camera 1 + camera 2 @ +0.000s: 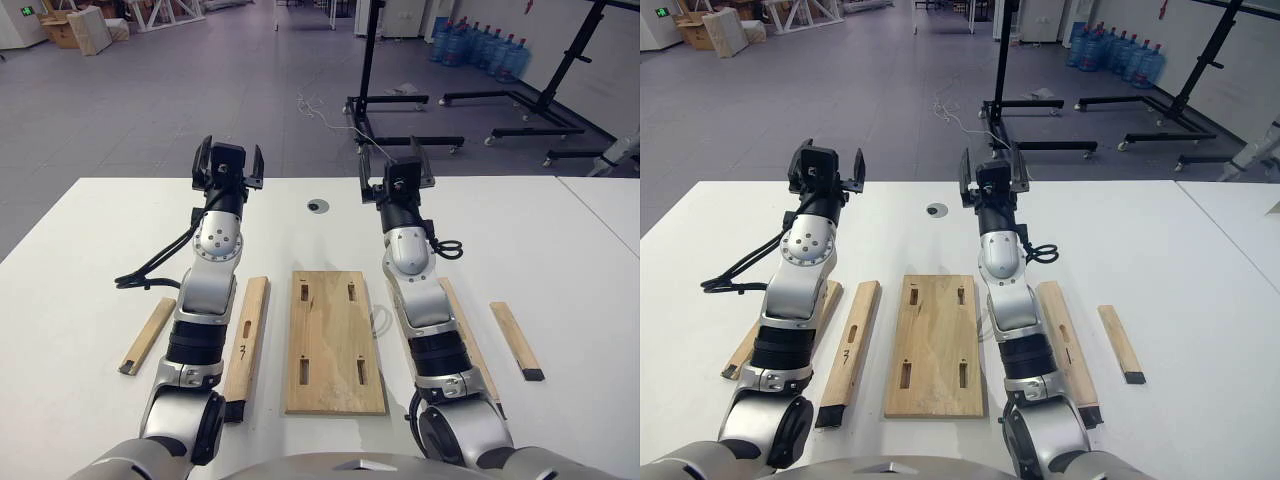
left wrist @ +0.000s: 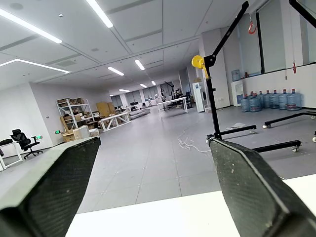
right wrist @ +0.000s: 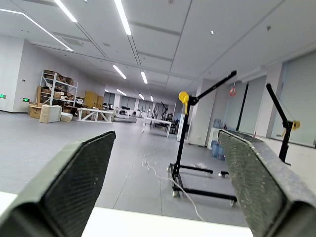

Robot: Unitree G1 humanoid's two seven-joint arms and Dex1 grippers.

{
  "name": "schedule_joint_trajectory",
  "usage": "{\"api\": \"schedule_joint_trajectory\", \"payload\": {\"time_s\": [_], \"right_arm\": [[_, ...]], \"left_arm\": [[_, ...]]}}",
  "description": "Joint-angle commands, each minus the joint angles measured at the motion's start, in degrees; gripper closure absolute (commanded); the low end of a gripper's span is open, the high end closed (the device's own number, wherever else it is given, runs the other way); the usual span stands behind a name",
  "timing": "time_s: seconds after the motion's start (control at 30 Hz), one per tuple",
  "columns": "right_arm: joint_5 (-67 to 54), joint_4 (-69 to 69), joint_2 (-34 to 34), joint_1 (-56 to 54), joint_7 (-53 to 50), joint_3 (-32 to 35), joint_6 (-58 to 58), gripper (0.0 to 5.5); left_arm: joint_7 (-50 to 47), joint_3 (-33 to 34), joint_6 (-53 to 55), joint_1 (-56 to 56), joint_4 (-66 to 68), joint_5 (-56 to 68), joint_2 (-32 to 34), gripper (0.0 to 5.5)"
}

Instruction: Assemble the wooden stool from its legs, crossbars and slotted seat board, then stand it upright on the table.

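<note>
The slotted seat board (image 1: pixel 335 340) lies flat on the white table (image 1: pixel 90 230), between my two arms. A wide slotted leg (image 1: pixel 247 338) lies just left of it, with a thin crossbar (image 1: pixel 148 335) farther left. Another wide leg (image 1: pixel 468 338) lies on the right, partly under my right arm, and a second thin crossbar (image 1: pixel 517 340) lies beyond it. My left gripper (image 1: pixel 228 162) and right gripper (image 1: pixel 397 170) are held out toward the table's far edge, past the parts. Both are open and hold nothing; the wrist views show the left fingers (image 2: pixel 49 192) and right fingers (image 3: pixel 261 177) spread wide.
A round cable hole (image 1: pixel 318 206) sits in the table near the far edge. A black cable (image 1: pixel 150 272) loops beside my left arm. A second table (image 1: pixel 610 200) adjoins on the right. Black wheeled stands (image 1: pixel 400 110) and water bottles (image 1: pixel 480 45) stand on the floor beyond.
</note>
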State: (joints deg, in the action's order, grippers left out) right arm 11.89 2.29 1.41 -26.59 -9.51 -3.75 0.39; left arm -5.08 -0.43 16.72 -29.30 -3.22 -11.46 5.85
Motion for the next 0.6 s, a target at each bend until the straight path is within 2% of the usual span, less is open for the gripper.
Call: {"api": "schedule_joint_trajectory", "payload": {"time_s": [0.03, 0.6], "right_arm": [[-0.9, -0.7, -0.2, 0.2, 0.9, 0.6, 1.3, 1.68], [0.6, 1.6, -1.1, -0.2, 0.4, -0.6, -4.5, 1.68]], "left_arm": [[1.6, -0.9, -0.2, -0.8, 0.9, 0.2, 0.5, 1.45], [5.2, -0.3, -1.9, -0.2, 1.0, 3.6, 0.7, 1.45]]}}
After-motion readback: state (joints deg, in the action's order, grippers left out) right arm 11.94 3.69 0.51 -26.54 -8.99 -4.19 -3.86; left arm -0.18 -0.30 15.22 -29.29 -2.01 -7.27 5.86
